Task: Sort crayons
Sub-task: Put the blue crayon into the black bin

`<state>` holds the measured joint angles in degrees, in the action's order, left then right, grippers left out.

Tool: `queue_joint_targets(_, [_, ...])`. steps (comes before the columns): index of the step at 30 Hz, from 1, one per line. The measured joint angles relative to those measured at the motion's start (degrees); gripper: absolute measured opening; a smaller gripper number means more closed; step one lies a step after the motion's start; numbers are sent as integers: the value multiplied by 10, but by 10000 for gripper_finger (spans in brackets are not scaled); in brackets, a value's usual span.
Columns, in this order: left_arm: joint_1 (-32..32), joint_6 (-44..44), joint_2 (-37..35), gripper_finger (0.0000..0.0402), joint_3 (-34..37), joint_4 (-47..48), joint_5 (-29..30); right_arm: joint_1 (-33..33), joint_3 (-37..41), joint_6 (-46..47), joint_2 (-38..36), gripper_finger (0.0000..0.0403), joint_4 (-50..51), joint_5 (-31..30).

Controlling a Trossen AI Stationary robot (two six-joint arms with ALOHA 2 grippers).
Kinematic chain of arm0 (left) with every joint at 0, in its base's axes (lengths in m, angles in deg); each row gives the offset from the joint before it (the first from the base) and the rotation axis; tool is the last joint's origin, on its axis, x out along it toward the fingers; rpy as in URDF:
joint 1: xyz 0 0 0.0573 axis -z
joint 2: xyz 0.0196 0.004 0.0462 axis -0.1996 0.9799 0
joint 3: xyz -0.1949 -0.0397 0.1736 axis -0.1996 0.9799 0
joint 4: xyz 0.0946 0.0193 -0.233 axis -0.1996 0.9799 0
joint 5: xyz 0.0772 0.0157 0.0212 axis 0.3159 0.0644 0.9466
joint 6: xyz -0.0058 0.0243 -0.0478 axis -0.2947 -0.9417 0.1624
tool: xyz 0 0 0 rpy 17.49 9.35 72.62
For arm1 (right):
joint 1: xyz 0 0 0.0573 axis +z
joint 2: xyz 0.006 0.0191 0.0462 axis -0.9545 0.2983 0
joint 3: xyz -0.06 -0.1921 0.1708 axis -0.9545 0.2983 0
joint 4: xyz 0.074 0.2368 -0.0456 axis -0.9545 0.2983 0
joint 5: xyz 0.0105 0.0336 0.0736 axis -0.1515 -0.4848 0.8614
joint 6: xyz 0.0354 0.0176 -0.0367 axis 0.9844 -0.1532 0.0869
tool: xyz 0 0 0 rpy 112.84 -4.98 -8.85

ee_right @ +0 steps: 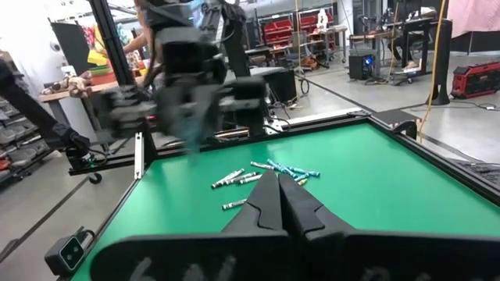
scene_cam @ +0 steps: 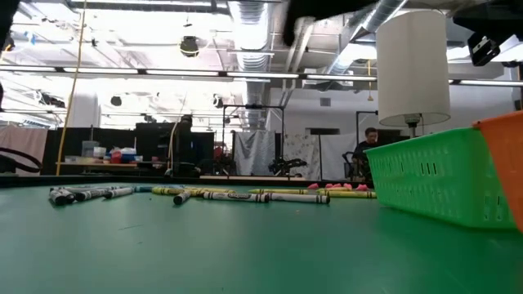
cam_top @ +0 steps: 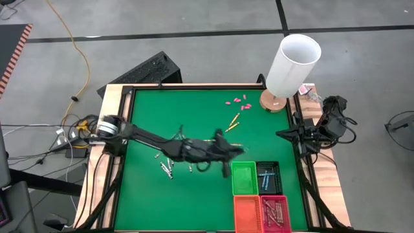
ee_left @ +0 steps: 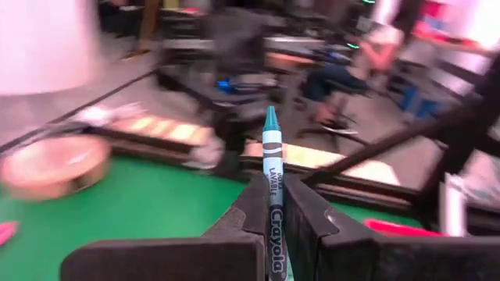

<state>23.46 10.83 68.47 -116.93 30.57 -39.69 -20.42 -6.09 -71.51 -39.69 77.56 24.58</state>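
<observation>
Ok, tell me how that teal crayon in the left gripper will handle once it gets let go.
The teal crayon stands straight between the shut fingers of the left gripper, so it is probably stiff. It looks thin and likely light. Being round, it may roll on the flat green table unless dropped into a basket.

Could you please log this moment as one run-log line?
left pincer: shut on teal crayon, above mat near green bin | right pincer: shut, parked at table's right edge
</observation>
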Motion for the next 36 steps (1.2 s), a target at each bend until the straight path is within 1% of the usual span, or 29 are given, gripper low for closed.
queue_joint_targets(6, [7, -71, 150, 5, -168, 9, -97, 0, 0, 6, 0, 0, 1, 0])
queue_joint_targets(10, [4, -72, 241, 5, -275, 8, -161, 0, 0, 10, 0, 0, 3, 0])
queue_joint_targets(14, [2, -65, 314, 6, -369, 17, -193, 0, 0, 10, 0, 0, 3, 0])
queue_joint_targets(17, [1, -61, 351, 6, -418, 26, -208, 0, 0, 10, 0, 0, 3, 0])
queue_joint_targets(20, [1, -74, 378, 6, -446, 28, -222, 0, 0, 10, 0, 0, 4, 0])
queue_joint_targets(26, [-1, -92, 398, 6, -449, 41, -217, 0, 0, 10, 0, 0, 5, 0])
queue_joint_targets(30, [-5, -114, 397, 10, -450, 73, -182, 0, 0, 10, 0, 0, 5, 0])
queue_joint_targets(33, [-5, -114, 397, 28, -449, 88, -168, 0, 0, 10, 0, 0, 5, 0])
queue_joint_targets(36, [-5, -116, 397, 59, -450, 91, -165, 0, 0, 10, 0, 0, 5, 0])
